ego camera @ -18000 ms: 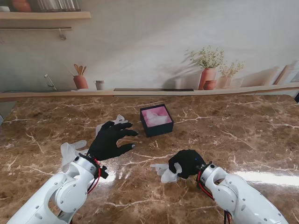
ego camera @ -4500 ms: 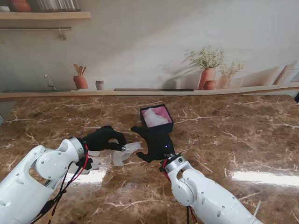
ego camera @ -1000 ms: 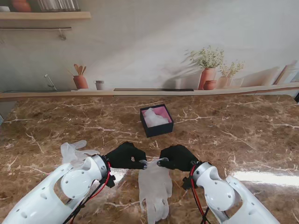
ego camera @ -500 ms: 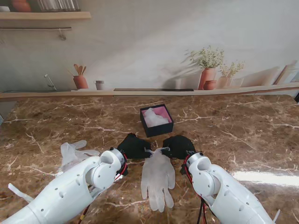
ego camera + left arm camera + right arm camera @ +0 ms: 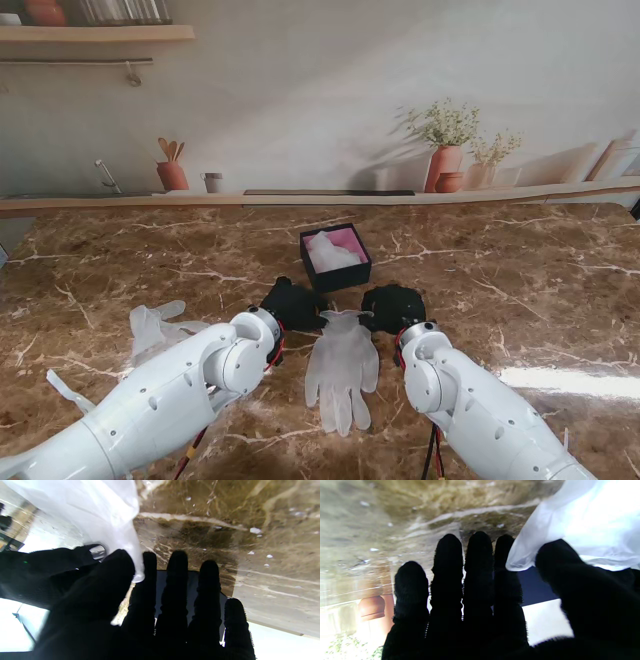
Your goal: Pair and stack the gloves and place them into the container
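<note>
- Translucent white disposable glove: lies flat on the brown veined marble table, cuff farther from me, fingers pointing toward me, between the two arms.
- Left hand, black-gloved: at the left corner of the cuff. In the left wrist view its thumb presses the thin white film against the index finger; the other fingers extend straight, close together.
- Right hand, black-gloved: at the right corner of the cuff. In the right wrist view the thumb pinches the film edge; the four fingers extend side by side.
- Small square black container with pink lining: just beyond the cuff, holding crumpled white material.
- Another translucent white glove: on the table well to the left, beside the left arm.
</note>
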